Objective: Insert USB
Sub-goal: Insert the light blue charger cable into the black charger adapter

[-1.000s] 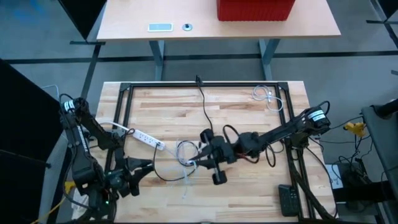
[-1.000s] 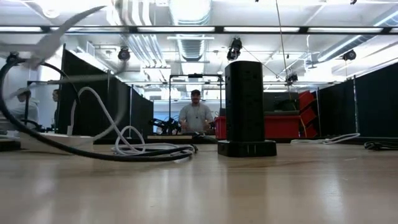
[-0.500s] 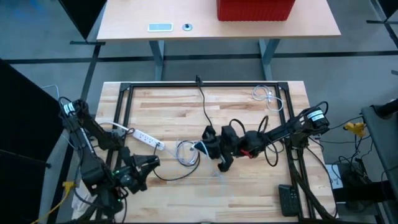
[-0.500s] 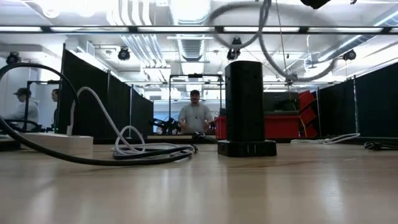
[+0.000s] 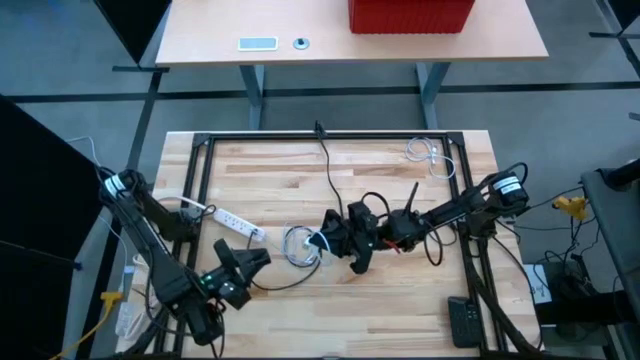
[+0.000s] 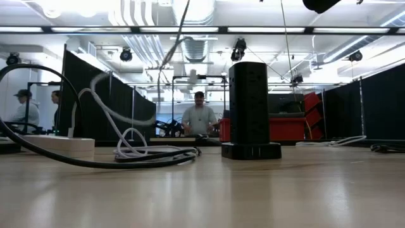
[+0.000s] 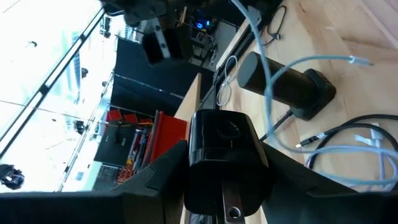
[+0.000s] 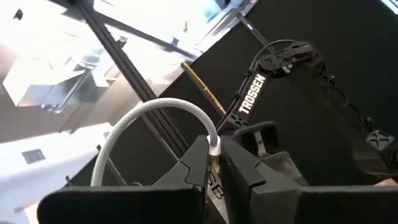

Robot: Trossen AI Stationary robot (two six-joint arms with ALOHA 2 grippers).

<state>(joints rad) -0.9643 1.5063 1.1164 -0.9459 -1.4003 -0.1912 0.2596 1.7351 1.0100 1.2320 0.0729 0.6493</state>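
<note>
Presently the left gripper (image 5: 243, 266) moves left of the table's middle at about nine o'clock, and its fingers are closed on a black charger block; toward centre lies the coiled white cable (image 5: 298, 246), its free run rising to the right gripper (image 5: 335, 232), whose fingers (image 8: 245, 171) are pinched on the white USB plug (image 8: 213, 148); just at three o'clock of that gripper stands the black tower power strip (image 6: 250, 111); farther off at nine o'clock lies the white power strip (image 5: 238, 224); to seat the plug well, I judge it should be squared to the charger block's port, advanced slowly, with cable slack kept clear
</note>
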